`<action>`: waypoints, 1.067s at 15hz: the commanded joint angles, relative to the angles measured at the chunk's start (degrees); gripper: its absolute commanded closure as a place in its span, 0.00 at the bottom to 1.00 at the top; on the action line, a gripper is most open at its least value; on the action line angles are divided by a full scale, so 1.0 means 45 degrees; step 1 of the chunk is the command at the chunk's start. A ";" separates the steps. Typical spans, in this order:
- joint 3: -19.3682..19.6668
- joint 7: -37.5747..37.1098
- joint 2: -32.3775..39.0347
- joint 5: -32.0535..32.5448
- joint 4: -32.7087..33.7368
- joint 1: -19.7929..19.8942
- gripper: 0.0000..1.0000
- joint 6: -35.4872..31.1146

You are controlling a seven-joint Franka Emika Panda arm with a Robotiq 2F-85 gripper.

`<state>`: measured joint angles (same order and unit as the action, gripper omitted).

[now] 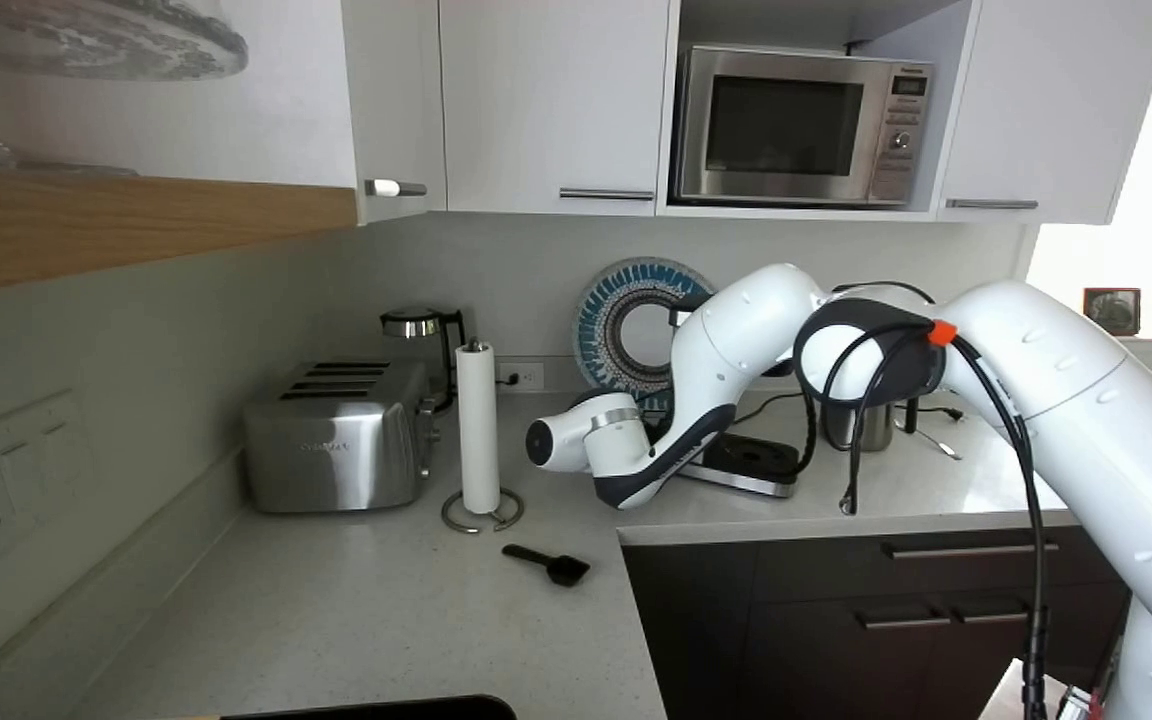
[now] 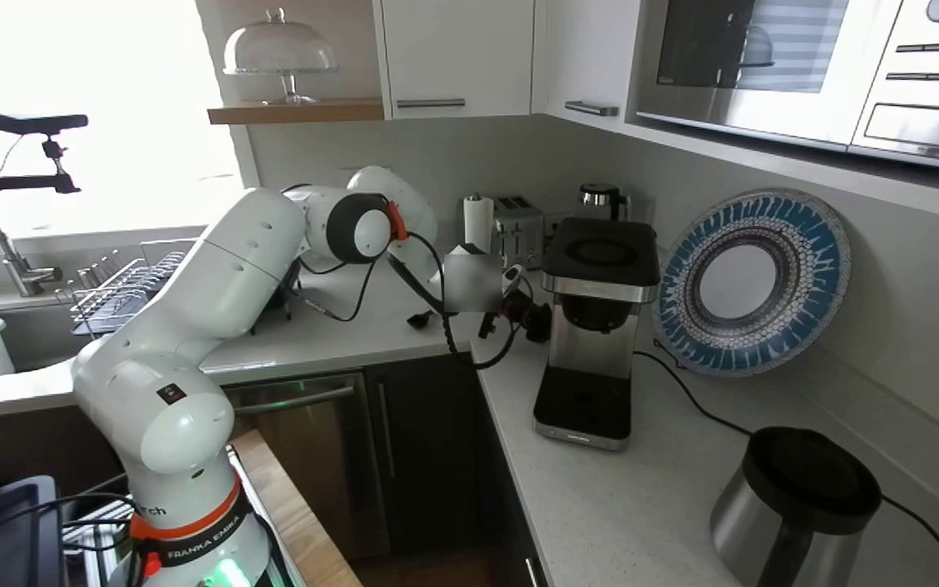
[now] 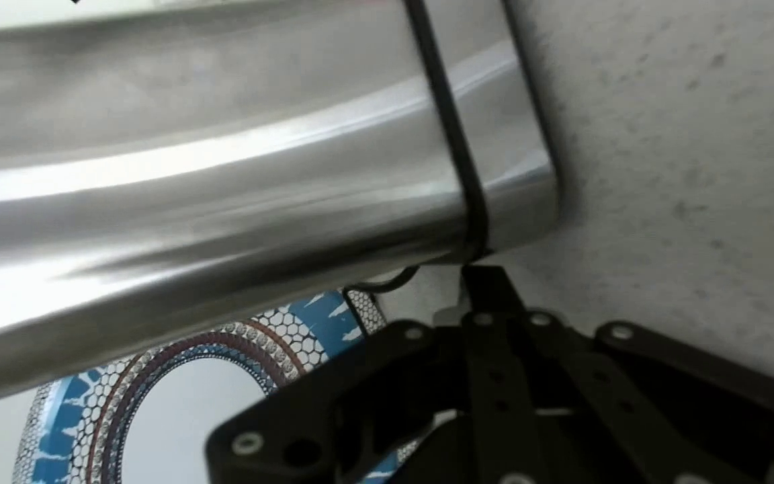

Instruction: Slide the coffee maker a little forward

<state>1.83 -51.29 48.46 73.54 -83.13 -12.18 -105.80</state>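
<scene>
Coffee maker (image 2: 593,338), one — boxy, C-shaped, black top and base, silvery band; upright on speckled counter (image 2: 616,509), near one round, blue-patterned plate (image 2: 751,281) and one steel jug (image 2: 795,505); gripper (image 3: 485,281): two fingers pressed together; tips beside the maker's curved metal side — contact hard to tell.

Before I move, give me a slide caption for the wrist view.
Shut fingers by the foot of the silver-sided coffee maker, contact unclear, with a blue-patterned disc beyond.
</scene>
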 commanded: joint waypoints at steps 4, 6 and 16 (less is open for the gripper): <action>0.0361 0.0005 0.0074 0.0533 0.0221 0.1159 1.00 -0.0746; 0.0203 0.0327 0.0085 -0.0023 0.0288 0.1329 1.00 -0.0479; 0.0220 0.0961 -0.0465 -0.2012 -0.0302 0.1567 1.00 -0.0373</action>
<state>2.75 -46.54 48.40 69.10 -78.57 -6.84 -110.40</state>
